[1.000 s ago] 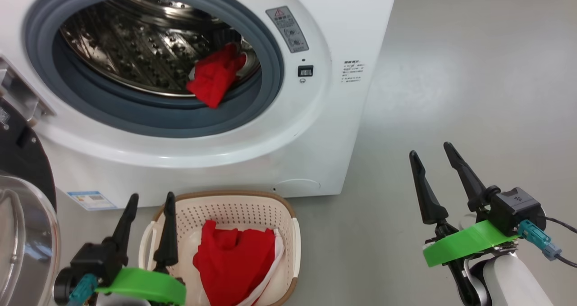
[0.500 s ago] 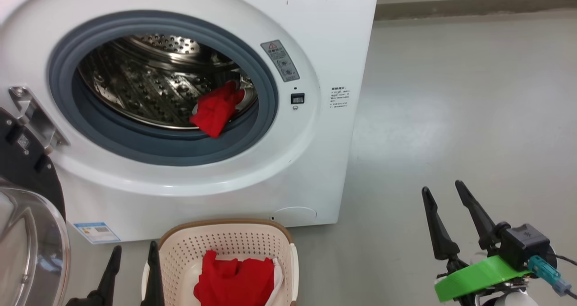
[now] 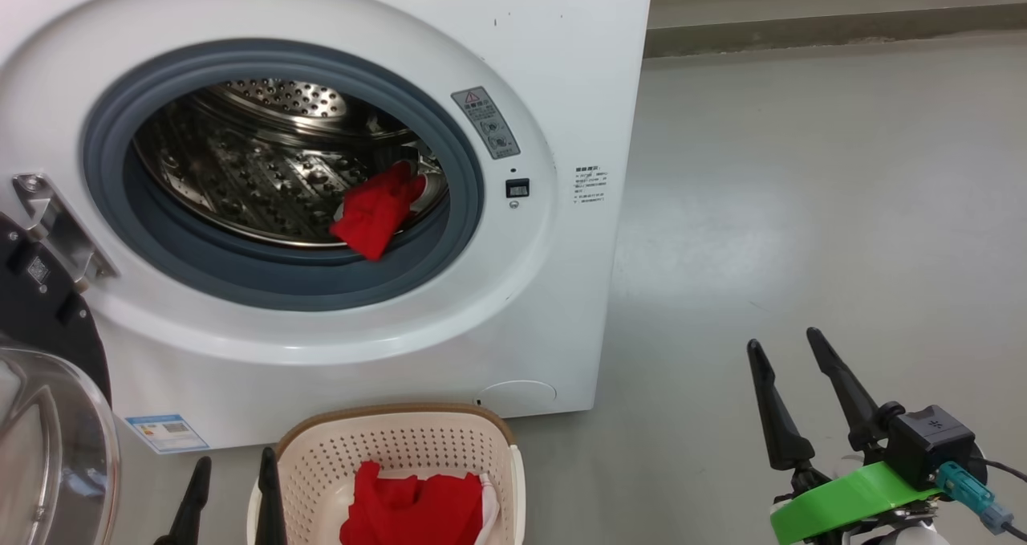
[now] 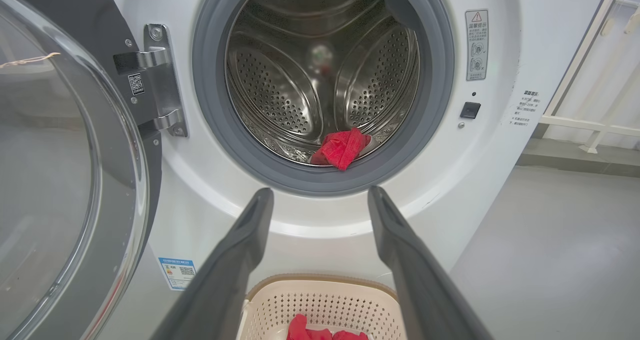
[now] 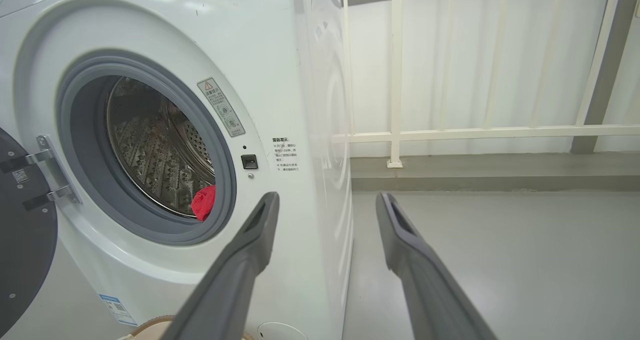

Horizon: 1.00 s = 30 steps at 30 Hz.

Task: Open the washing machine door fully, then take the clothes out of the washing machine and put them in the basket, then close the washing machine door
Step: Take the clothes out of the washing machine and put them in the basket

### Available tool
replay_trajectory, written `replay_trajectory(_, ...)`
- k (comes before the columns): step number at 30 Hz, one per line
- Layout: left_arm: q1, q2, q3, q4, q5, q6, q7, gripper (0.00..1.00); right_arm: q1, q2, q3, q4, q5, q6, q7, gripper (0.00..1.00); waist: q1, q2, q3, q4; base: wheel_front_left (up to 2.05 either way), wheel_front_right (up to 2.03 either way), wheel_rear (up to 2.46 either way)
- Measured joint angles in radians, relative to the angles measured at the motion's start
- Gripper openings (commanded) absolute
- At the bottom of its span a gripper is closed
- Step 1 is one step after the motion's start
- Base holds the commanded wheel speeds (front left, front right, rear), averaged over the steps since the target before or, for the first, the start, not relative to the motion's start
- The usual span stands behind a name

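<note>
**Head view, then the wrists: a load half out**

Head view: the washing machine takes up the upper left, its door swung wide at 8 o'clock. A red garment hangs over the front edge of the steel drum, at about 4 o'clock of the opening, drooping toward the grey rubber ring. At 6 o'clock the basket sits on the floor just in front of the machine, with more red clothes and a strip of white trim inside. The left gripper pokes up at 7 o'clock, just beside the basket's left edge, fingers apart with nothing in them. The right gripper stands at 4 o'clock over the floor, well apart from the machine — jaws spread, empty.

Left wrist view: two parted fingers frame the basket rim at 6 o'clock. The garment lies at the drum's lip straight beyond them, with the door's glass at 9 o'clock.

Right wrist view: spread fingers point at the machine's front right corner. The red piece shows at 5 o'clock of the opening — a white railing stands at 1 o'clock.
</note>
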Motion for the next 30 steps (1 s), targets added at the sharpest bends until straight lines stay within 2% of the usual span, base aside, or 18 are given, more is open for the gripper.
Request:
replay_trajectory(10,0.0,0.0,-0.004,0.008,-0.003,0.004,0.0,1.0,0.001,0.001,0.021,-0.001,0.0,0.0,0.0,1.0,0.0,0.0,0.008,-0.01,0.0,0.0,0.0)
replay_trajectory(19,-0.013,0.001,-0.004,0.011,-0.028,0.004,0.0,1.0,-0.002,0.001,0.083,0.001,-0.009,0.0,0.0,1.0,0.0,0.0,0.044,-0.018,0.0,0.0,0.0)
replay_trajectory(30,-0.224,0.035,-0.011,0.037,-0.032,0.001,0.007,1.0,-0.097,-0.001,0.11,-0.022,-0.026,0.0,0.0,1.0,0.0,0.0,0.168,-0.006,0.0,0.0,0.0)
